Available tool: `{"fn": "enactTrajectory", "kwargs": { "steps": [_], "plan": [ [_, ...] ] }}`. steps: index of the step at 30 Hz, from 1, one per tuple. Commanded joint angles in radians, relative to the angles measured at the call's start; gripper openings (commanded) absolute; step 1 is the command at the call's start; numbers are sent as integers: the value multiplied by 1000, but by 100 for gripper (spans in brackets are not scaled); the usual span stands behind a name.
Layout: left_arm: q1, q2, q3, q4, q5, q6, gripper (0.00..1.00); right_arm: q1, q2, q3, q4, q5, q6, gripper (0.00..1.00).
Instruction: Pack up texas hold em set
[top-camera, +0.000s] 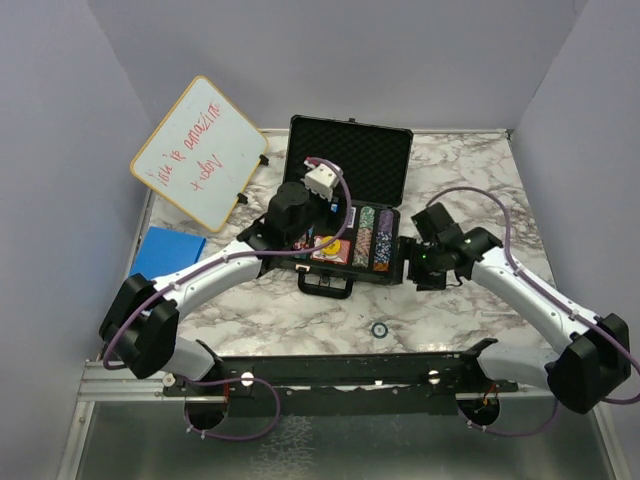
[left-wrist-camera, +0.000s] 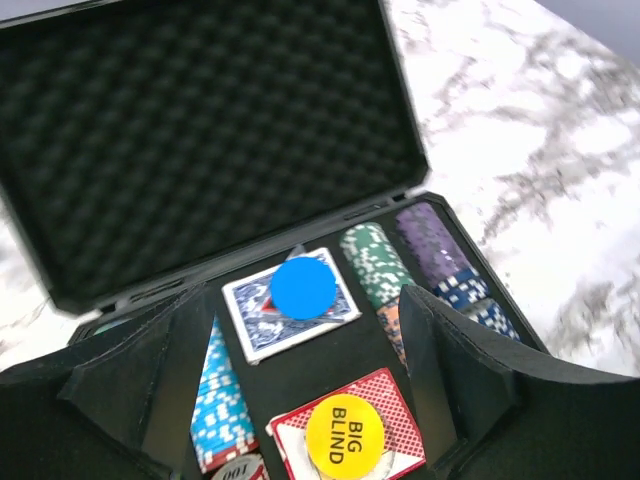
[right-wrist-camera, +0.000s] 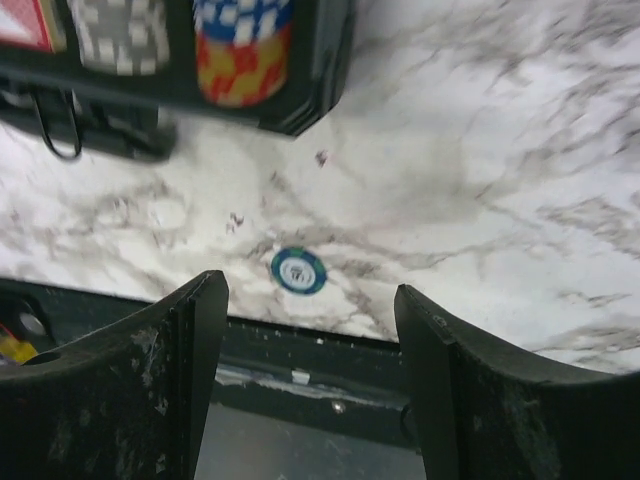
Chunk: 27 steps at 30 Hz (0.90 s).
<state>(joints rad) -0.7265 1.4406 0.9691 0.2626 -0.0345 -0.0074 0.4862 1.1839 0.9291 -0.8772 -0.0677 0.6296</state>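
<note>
The black briefcase (top-camera: 350, 160) lies open mid-table, foam lid up. Its tray holds rows of chips (top-camera: 368, 240) and card decks. In the left wrist view a blue disc (left-wrist-camera: 303, 288) lies on a blue deck (left-wrist-camera: 262, 325). A yellow "BIG BLIND" disc (left-wrist-camera: 347, 436) lies on a red deck (left-wrist-camera: 400, 400), beside green chips (left-wrist-camera: 375, 262) and purple chips (left-wrist-camera: 430, 240). My left gripper (left-wrist-camera: 300, 395) hangs open and empty above the decks (top-camera: 310, 240). My right gripper (right-wrist-camera: 310, 340) is open and empty right of the case (top-camera: 415, 268). A loose blue-green chip (right-wrist-camera: 298, 270) lies on the marble near the front edge (top-camera: 380, 329).
A white dry-erase board (top-camera: 200, 150) leans at the back left. A flat blue pad (top-camera: 168, 250) lies at the left edge. The case's handle (top-camera: 328, 288) faces the arms. A black rail (top-camera: 350, 370) runs along the near edge. Grey walls enclose the table.
</note>
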Motion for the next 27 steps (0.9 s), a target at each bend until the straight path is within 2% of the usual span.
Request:
{"fn": "enactTrajectory", "kwargs": {
  "steps": [1,4,5,11,21,27],
  "plan": [
    [3,-86,-46,-16,-283,-159,83,149,44,-16,-65,55,62,75],
    [4,-124,-87,-5,-305,-184,98,261,126,7,-59,124,81,77],
    [5,-134,-99,1,-300,-184,99,296,157,18,-54,136,85,78],
    [13,-181,-158,7,-282,-196,99,415,328,66,-1,164,82,79],
    [63,-220,-199,-24,-318,-251,99,442,414,34,74,107,79,73],
    [82,-210,-189,-43,-253,-219,99,445,437,-5,102,87,87,63]
  ]
}}
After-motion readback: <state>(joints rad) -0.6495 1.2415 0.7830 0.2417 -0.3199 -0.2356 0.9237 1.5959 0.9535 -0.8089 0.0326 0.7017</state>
